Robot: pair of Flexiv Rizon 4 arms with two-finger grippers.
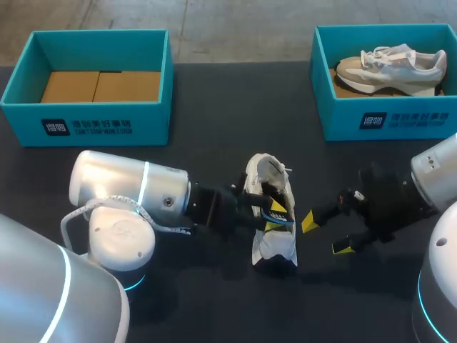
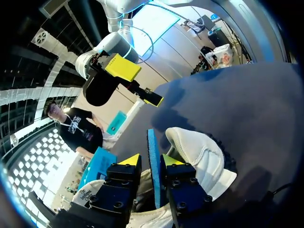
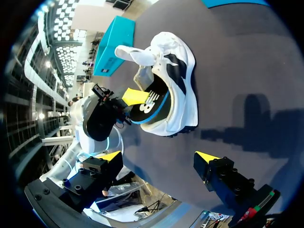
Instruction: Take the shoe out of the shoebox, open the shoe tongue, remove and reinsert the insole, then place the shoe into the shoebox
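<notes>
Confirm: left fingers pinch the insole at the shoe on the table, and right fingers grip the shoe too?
No: the right gripper is open, apart from the shoe, as the head view shows. The left fingers do pinch the insole.

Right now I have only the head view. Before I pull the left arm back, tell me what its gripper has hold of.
Observer: In the left wrist view, the left gripper is shut on the insole, its blue edge pinched from both sides.
Operator: Report how far out of the shoe it is.
Observer: In the right wrist view, the insole's heel end is lifted clear of the shoe, while its front end sits inside, under the tongue.
</notes>
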